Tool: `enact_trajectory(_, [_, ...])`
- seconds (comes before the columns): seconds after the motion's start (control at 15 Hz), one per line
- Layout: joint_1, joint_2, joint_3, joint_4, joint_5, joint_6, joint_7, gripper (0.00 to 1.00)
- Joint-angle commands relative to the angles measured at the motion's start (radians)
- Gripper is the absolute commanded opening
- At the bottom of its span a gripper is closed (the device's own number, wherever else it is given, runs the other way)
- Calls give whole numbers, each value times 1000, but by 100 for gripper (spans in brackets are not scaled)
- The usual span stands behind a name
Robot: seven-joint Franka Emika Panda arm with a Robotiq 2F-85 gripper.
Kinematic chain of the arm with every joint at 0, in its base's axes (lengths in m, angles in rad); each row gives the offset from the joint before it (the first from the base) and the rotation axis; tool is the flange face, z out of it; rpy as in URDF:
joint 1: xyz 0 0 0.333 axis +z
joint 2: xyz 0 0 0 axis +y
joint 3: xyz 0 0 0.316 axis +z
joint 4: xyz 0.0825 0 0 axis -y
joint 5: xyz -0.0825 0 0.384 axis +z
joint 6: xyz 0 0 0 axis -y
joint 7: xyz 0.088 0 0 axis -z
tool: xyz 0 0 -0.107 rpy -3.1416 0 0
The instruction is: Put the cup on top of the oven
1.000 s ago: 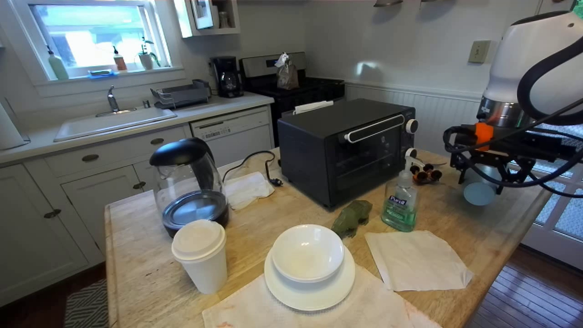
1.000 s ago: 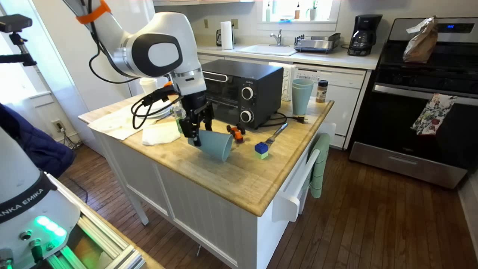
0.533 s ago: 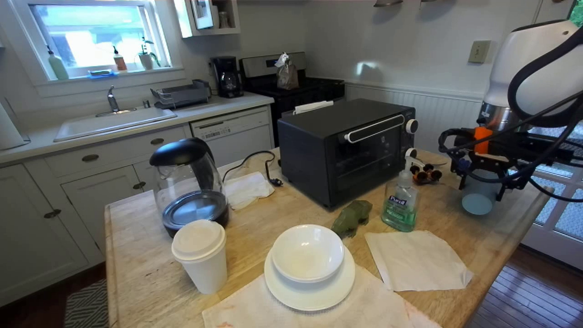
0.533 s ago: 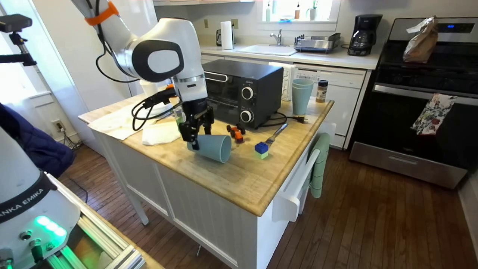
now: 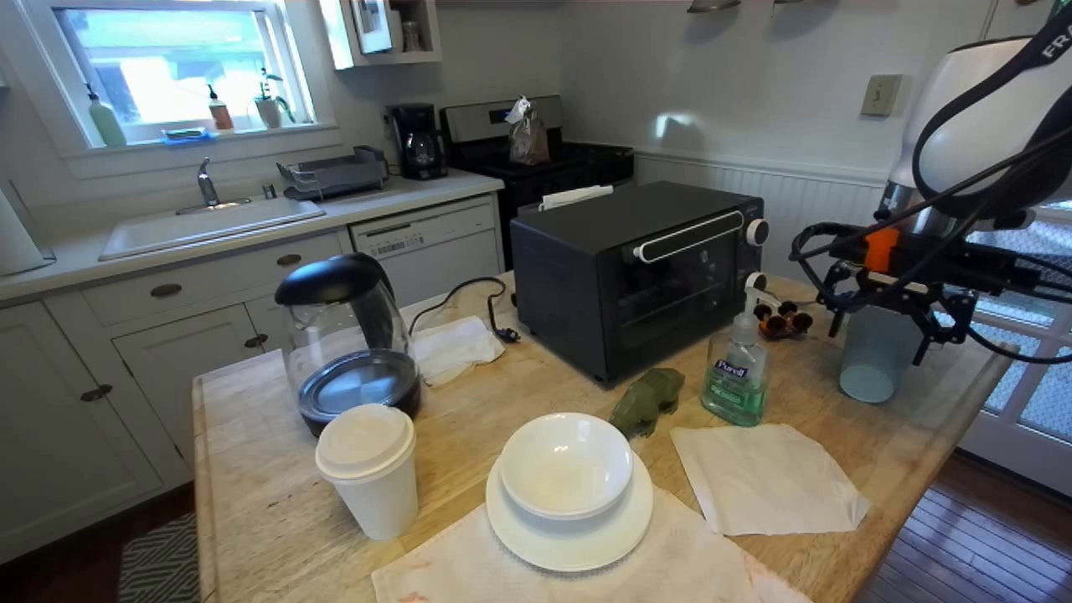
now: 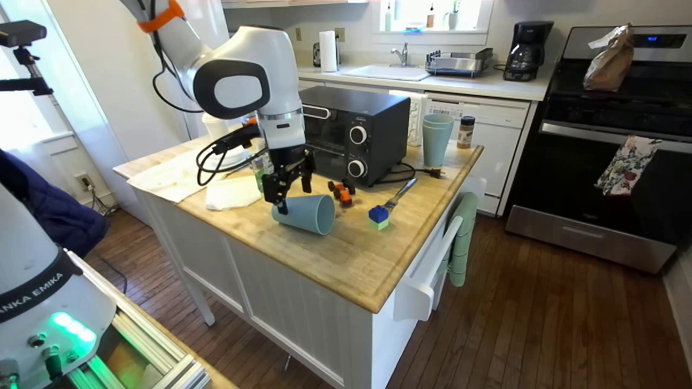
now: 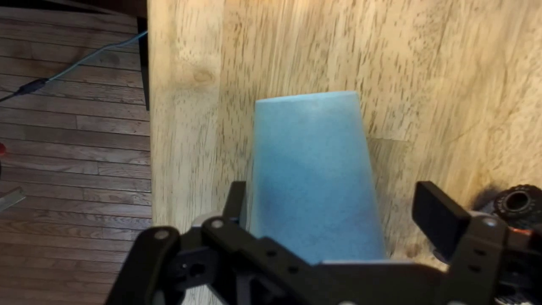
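The cup, a pale blue-green tumbler, lies on its side on the wooden table in both exterior views (image 5: pixel 869 373) (image 6: pixel 311 214). Its rim points away from the gripper's base-end side. In the wrist view the cup (image 7: pixel 311 161) lies between the spread fingers. My gripper (image 6: pixel 295 199) is open and straddles the cup near its base. In the wrist view, the left finger of the gripper (image 7: pixel 334 203) is close beside the cup, and a clear gap shows at the right finger. The black oven (image 5: pixel 636 219) stands on the table beside the arm, its flat top (image 6: pixel 351 100) visible.
An orange toy car (image 6: pixel 342 192), a blue and green block (image 6: pixel 378 217) and a fork (image 6: pixel 400 194) lie near the cup. A sanitizer bottle (image 5: pixel 737 377) stands before the oven. Upright stacked tumblers (image 6: pixel 437 140) and a spice jar (image 6: pixel 465 132) stand behind. The table edge (image 7: pixel 159 148) is close.
The cup has gone from tilted and slightly raised to lying on the table. The fingers have spread wider around it, and the wrist has shifted slightly.
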Motion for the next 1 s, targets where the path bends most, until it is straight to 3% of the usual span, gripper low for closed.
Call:
enact_trajectory(0.0, [-2, 6, 0, 29, 66, -8, -50, 100])
enact_trajectory(0.6, [-50, -6, -54, 129, 113, -77, -119, 100])
enact_trajectory(0.93, [-102, 9, -76, 197, 277, -210, -179, 100])
